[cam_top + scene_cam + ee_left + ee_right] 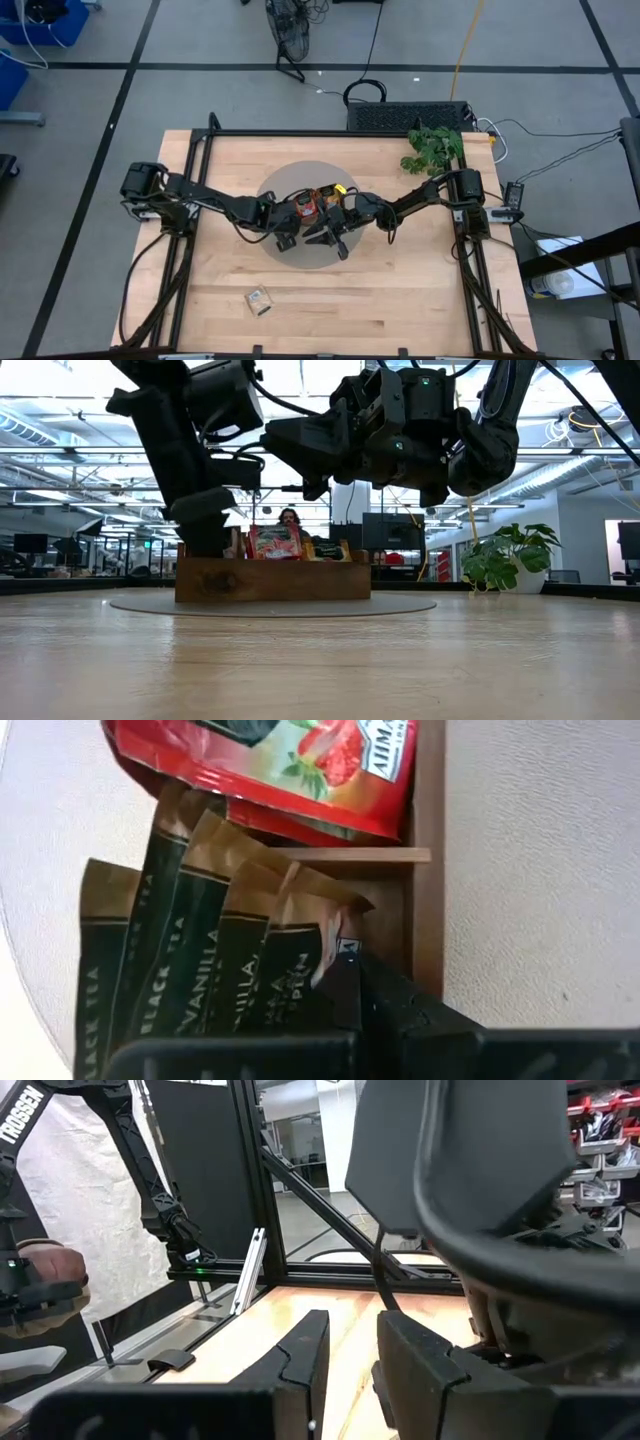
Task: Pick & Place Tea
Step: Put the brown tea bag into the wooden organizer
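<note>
Though crowded by both arms over the round mat, best judged a job for the left gripper, lowered onto the end compartment of the wooden tray with the dark tea sachets directly beneath and touching it; it is shut. Packed on edge, face to face, with red sachets past the divider. Nothing between the slightly parted fingers of the right gripper, raised just beside the tray; well apart on bare table, one loose sachet, nearer the left arm.

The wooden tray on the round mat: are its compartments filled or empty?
Filled, where visible: the wooden tray holds red sachets in one compartment and brown vanilla black tea sachets in the next.
</note>
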`<action>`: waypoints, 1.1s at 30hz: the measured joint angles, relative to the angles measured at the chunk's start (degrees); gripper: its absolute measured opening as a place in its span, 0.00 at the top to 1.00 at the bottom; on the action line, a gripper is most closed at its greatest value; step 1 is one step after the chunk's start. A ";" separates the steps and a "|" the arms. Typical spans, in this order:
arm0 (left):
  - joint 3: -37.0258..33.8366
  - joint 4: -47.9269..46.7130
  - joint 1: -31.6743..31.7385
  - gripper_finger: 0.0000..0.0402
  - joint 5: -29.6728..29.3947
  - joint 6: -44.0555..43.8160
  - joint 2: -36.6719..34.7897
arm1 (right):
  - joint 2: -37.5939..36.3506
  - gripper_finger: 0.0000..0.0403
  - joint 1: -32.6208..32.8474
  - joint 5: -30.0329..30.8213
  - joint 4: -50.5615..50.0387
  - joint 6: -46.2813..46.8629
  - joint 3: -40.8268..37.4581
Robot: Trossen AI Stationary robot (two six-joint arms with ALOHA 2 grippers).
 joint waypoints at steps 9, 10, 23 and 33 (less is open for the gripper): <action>-0.07 -0.28 -0.06 1.00 -2.48 -3.14 0.46 | 0.00 0.81 0.00 0.00 -0.04 0.00 0.00; -0.07 -0.54 -0.07 1.00 -2.48 -3.17 0.46 | 0.00 0.81 0.02 0.00 -0.04 0.00 0.00; -0.46 -1.68 -0.54 0.92 -0.29 0.49 -5.32 | 0.00 0.81 0.35 0.00 -0.07 0.00 0.00; -0.37 -1.46 -0.48 0.85 -0.97 5.11 -11.86 | 0.00 0.81 0.33 0.00 -0.76 0.00 0.00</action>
